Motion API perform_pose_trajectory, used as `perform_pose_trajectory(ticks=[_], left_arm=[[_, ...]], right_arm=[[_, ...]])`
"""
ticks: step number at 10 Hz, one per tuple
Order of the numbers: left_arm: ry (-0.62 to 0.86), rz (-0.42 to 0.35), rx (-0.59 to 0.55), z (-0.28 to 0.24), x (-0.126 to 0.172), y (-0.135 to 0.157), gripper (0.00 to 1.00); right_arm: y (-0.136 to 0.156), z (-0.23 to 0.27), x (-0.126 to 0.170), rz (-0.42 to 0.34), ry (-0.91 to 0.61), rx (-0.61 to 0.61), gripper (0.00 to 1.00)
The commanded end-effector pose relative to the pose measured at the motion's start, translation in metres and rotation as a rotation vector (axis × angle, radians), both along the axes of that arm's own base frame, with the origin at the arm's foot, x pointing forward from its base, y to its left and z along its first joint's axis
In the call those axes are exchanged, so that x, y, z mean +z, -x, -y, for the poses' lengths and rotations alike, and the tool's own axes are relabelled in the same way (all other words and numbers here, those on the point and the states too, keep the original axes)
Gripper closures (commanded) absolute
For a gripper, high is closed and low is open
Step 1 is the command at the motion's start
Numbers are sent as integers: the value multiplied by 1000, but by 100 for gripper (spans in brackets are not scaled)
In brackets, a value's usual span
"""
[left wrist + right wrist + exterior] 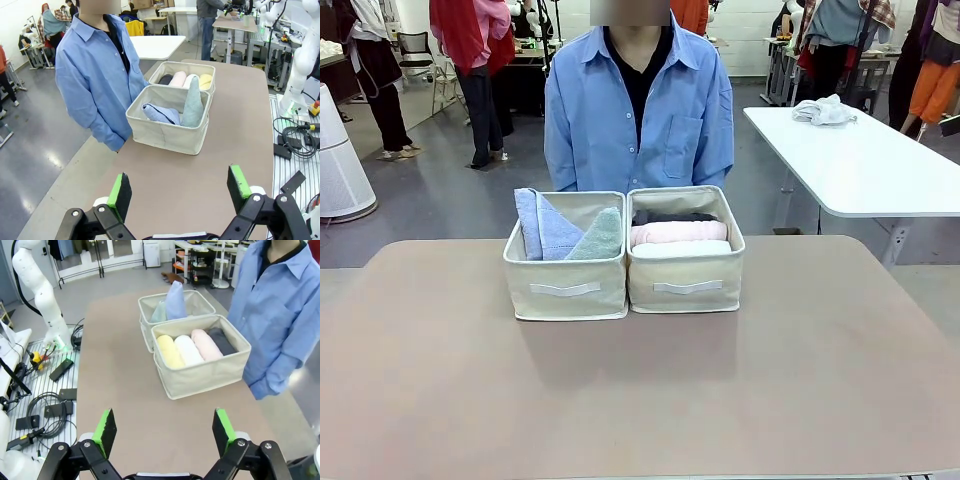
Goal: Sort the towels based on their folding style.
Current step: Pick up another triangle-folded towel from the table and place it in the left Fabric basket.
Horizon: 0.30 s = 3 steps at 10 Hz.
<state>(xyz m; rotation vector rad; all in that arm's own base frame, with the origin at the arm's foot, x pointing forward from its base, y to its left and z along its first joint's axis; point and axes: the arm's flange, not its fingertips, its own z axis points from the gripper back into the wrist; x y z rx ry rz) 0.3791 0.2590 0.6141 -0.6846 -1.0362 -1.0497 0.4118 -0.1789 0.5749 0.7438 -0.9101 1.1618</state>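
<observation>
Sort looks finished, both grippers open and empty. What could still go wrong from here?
1. The pale green cone and light blue cone stand above their bin's rim; they could tip out if bumped.
2. The person stands against the bins' far side; a reach by the left gripper or right gripper risks contact.

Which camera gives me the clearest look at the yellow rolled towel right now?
The right wrist view: the yellow towel lies in full length at the left end of its bin, beside the white roll. The left wrist view shows its end, small and far off. From the front, the bin's front wall hides it.
</observation>
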Motion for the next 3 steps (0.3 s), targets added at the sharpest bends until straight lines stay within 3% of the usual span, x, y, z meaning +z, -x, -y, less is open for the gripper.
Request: perform_pose_trajectory(ticks=[1, 3], left_arm=[[14, 27, 3, 1, 0, 1, 0], [14, 27, 3, 1, 0, 1, 0]], right_arm=[[0, 1, -1, 11, 3, 19, 0], [0, 1, -1, 11, 3, 19, 0]])
